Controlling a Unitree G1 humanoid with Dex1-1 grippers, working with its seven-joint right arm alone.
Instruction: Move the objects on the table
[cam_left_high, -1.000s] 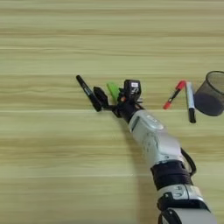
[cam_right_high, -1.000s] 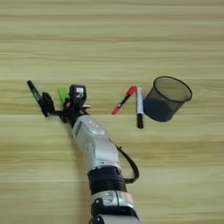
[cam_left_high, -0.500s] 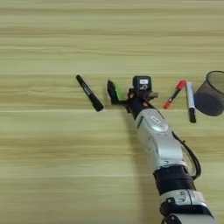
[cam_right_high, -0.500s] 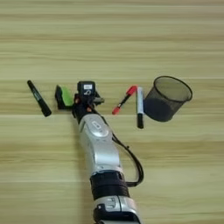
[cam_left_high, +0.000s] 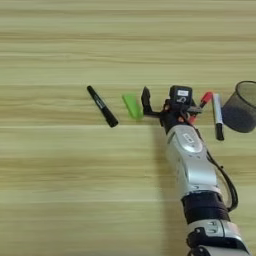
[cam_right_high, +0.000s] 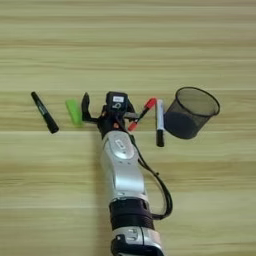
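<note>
The robot's two-fingered black gripper (cam_right_high: 102, 111), open and empty, has swung right from the black marker (cam_left_high: 102, 106) (untouched, far left) past the green rectangular block (cam_left_high: 132, 106) toward the thin red pen (cam_right_high: 141, 114).

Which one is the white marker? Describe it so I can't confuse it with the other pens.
Find the dark mesh cup at the right of the table. Just left of it lies the white marker, pointing toward and away from the robot. Unlike the thin red pen beside it, it is white-bodied with a black cap at its near end.
</note>
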